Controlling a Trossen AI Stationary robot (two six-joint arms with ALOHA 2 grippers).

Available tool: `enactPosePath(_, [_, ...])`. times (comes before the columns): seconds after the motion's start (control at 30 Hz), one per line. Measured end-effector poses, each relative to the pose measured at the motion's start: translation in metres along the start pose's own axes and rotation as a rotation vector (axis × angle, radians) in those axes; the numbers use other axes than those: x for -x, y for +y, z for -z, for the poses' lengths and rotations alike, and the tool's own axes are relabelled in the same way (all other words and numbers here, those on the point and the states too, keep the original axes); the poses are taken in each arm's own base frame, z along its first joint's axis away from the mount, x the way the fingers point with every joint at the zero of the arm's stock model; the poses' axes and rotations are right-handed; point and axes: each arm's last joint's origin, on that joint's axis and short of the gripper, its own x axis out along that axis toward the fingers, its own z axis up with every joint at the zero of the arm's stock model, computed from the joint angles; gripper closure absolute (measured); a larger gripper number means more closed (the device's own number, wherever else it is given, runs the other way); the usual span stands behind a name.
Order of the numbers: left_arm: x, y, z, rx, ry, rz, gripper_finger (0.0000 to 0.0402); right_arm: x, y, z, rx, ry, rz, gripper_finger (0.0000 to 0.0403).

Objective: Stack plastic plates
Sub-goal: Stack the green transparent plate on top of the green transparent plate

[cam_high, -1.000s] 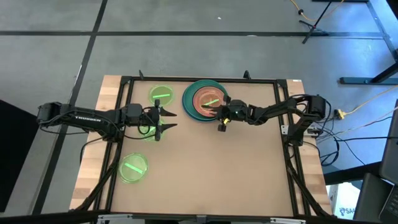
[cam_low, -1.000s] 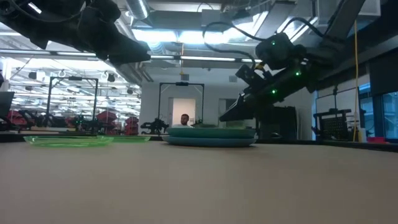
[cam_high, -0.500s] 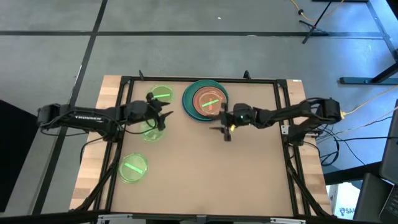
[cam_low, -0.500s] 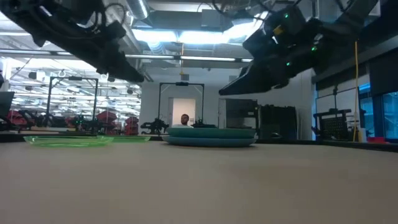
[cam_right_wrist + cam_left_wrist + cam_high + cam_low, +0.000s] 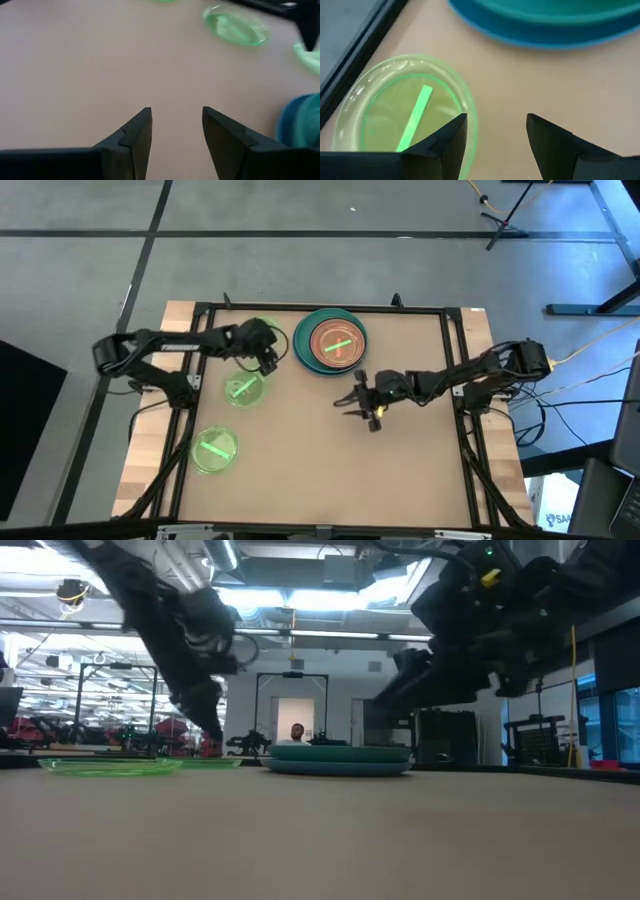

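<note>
A stack of plastic plates (image 5: 331, 340) stands at the far middle: a blue plate (image 5: 300, 332) at the bottom, peach and pink ones in it, a neon-green one (image 5: 338, 344) on top. Three more green plates lie flat on the table's left: one (image 5: 395, 105) under my left gripper (image 5: 497, 125), one (image 5: 243, 389) nearer, one (image 5: 214, 450) nearest. My left gripper (image 5: 270, 360) is open and tipped down, its fingers over that far plate's rim on the stack's side. My right gripper (image 5: 352, 402) is open over bare table, nearer than the stack.
A dark frame (image 5: 320, 308) runs round the brown table top. Bare table (image 5: 330, 470) lies in the middle and on the near right. In the low view, the room behind shows racks and a person (image 5: 296, 732) far off.
My right gripper has drawn back from the stack's rim toward the near edge. My left gripper has gone from above the middle green plate toward the far edge and the stack, and has tipped downward. The plates have kept their places.
</note>
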Motion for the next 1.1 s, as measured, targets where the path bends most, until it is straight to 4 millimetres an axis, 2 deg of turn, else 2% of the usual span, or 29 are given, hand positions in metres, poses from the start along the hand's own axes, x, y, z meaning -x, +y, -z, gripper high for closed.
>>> enactPosePath(0.13, [-0.014,0.009,-0.013,-0.021,0.085,-0.027,0.0202,0.000,0.006,0.006,0.023,0.069,-0.024,0.0238])
enactPosePath(0.3, [-0.034,0.015,-0.014,-0.034,0.172,-0.041,0.0202,0.000,0.006,0.008,-0.004,0.100,-0.005,0.0238])
enactPosePath(0.5, [-0.050,0.020,-0.007,-0.062,0.244,-0.087,0.0210,0.000,0.005,0.008,-0.030,0.105,0.018,0.0238])
enactPosePath(0.67, [-0.054,0.025,-0.006,-0.062,0.252,-0.097,0.0257,0.000,0.003,0.005,-0.038,0.080,0.055,0.0238])
enactPosePath(1.0, [-0.054,0.026,-0.005,-0.073,0.261,-0.121,0.0389,0.000,0.003,0.006,-0.057,0.082,0.065,0.0238])
enactPosePath(1.1, [-0.051,0.023,-0.005,-0.084,0.259,-0.124,0.0396,0.000,0.004,0.008,-0.084,0.102,0.061,0.0238])
